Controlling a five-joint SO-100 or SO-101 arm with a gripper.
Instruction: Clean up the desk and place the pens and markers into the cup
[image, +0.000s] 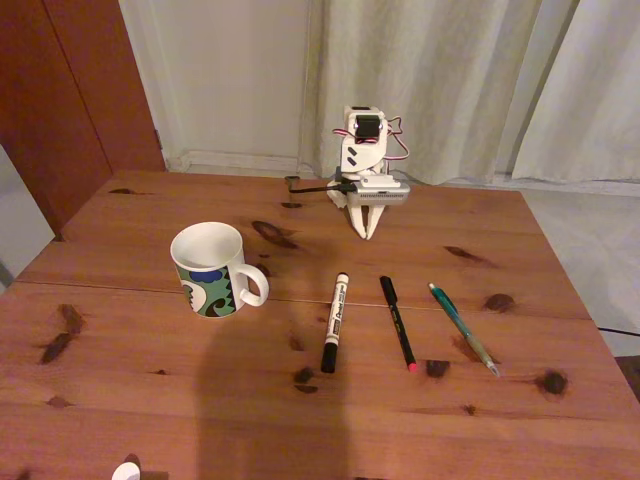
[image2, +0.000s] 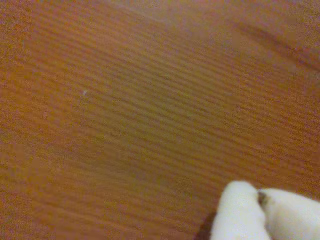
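— Where are you?
— My gripper points down at the desk, far side, fingertips pressed together with nothing between them; the wrist view shows the same.
— And the rest?
— Cup at left in the fixed view. Beside it lie the white marker, black pen and green pen, well apart from me.

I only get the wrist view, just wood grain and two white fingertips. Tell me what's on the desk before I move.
Observer: In the fixed view, three sticks lie untouched: a white marker, a black pen and a teal pen.
Operator: Give me the cup's position.
Observer: The cup stands upright, left of the marker, handle toward it.
Operator: Report my gripper.
Observer: The gripper is shut, tips down at the desk, beyond the pens.
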